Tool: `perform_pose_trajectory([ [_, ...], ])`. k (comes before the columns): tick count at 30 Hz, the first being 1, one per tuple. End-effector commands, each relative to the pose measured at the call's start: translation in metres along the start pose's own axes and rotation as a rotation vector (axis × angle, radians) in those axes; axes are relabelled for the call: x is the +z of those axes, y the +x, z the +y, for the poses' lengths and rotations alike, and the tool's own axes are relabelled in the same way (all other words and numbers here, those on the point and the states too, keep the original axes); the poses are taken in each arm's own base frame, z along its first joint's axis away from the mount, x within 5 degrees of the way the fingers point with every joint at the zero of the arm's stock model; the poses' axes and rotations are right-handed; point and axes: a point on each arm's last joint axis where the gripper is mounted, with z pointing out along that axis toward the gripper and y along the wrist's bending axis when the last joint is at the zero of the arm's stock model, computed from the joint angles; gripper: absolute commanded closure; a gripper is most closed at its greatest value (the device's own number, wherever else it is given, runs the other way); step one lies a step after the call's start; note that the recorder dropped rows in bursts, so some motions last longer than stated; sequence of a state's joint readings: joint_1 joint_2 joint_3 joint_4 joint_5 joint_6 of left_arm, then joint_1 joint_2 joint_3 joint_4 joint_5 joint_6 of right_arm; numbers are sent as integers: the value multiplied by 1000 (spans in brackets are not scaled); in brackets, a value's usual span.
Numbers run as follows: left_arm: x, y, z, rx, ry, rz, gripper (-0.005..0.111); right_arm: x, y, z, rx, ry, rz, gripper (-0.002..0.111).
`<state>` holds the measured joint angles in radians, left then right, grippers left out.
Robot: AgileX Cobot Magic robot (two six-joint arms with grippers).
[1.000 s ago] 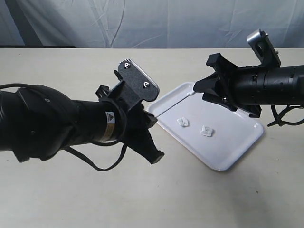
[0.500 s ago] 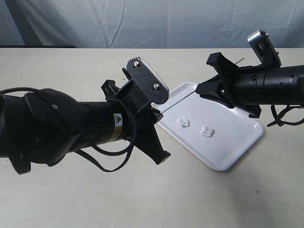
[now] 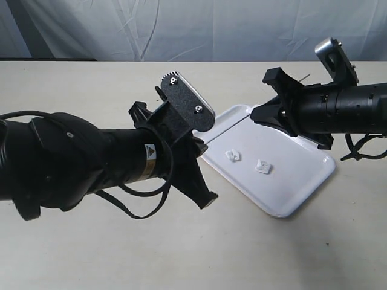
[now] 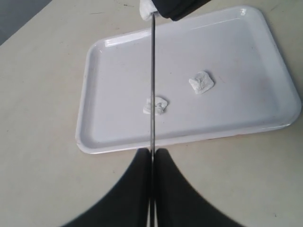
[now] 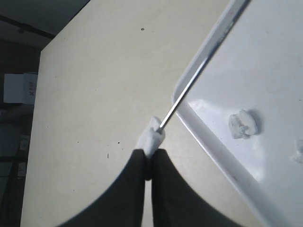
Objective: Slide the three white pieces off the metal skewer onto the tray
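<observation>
Right wrist view: right end effector [image 5: 150, 152] has just pinched the last piece [image 5: 151, 137], left end effector [image 4: 151, 152] clamps the skewer [image 4: 152, 85] over the tray [image 4: 118, 66] toward the counter's right edge; one pull-off remains.

Two white pieces [image 3: 232, 155] on tray [image 3: 302, 193], skewer [image 3: 228, 128] above

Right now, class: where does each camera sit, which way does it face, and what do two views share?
Exterior: off the arms, looking down at the tray; both arms show.
Left wrist: on the left arm, looking along the metal skewer; the left gripper shows.
Right wrist: on the right arm, looking along the skewer; the right gripper shows.
Both wrist views share skewer, tray, two loose white pieces.
</observation>
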<state>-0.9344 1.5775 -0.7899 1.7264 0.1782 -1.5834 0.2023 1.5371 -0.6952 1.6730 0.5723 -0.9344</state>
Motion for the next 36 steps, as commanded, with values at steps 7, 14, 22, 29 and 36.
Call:
perform_pose_trajectory([
  [7, -2, 16, -6, -87, 30, 54, 107, -2, -5, -1, -11, 17, -58, 109],
  [14, -3, 29, -12, -131, 78, 97, 107, -2, -7, -3, -6, 45, -82, 109],
  [22, -17, 40, -10, -162, 72, 105, 107, -3, -11, -10, -23, 118, -128, 109],
  [29, -31, 56, -8, -174, 47, 126, 107, -4, -14, -14, -60, 171, -156, 109],
  [36, -38, 69, -4, -206, 3, 154, 107, -4, -14, -14, -61, 174, -158, 109],
])
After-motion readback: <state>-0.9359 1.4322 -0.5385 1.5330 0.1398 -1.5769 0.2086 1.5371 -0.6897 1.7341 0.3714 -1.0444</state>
